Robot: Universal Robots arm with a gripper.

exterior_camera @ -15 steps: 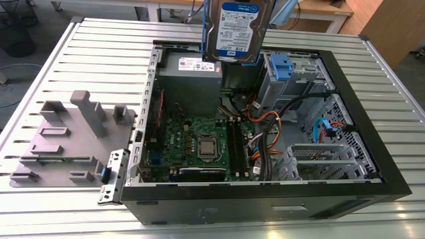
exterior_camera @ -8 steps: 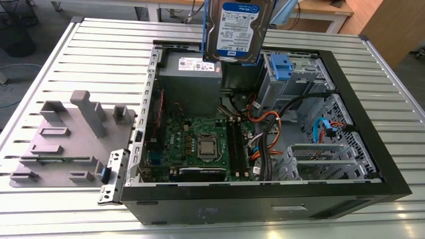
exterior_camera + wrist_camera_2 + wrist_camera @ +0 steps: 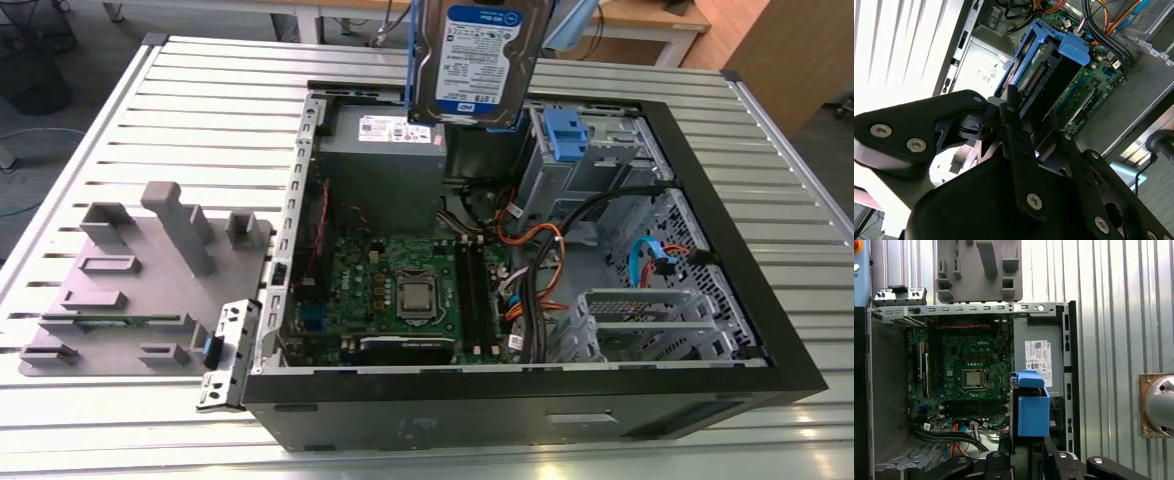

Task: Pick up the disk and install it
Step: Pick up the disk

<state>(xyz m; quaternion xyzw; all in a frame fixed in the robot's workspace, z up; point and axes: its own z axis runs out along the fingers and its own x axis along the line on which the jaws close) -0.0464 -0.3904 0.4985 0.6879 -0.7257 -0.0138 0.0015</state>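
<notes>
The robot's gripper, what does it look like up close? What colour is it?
In the second wrist view, the robot's black jointed gripper is matte black all over. It is built from flat link bars with rounded ends. Shiny silver round bolts pin the bars together. Its two fingers are thin, straight black bars.

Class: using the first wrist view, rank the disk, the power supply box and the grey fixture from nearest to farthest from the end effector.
1. Disk, held in the end effector.
2. Power supply box, inside the case.
3. Grey fixture, outside on the table.
</notes>
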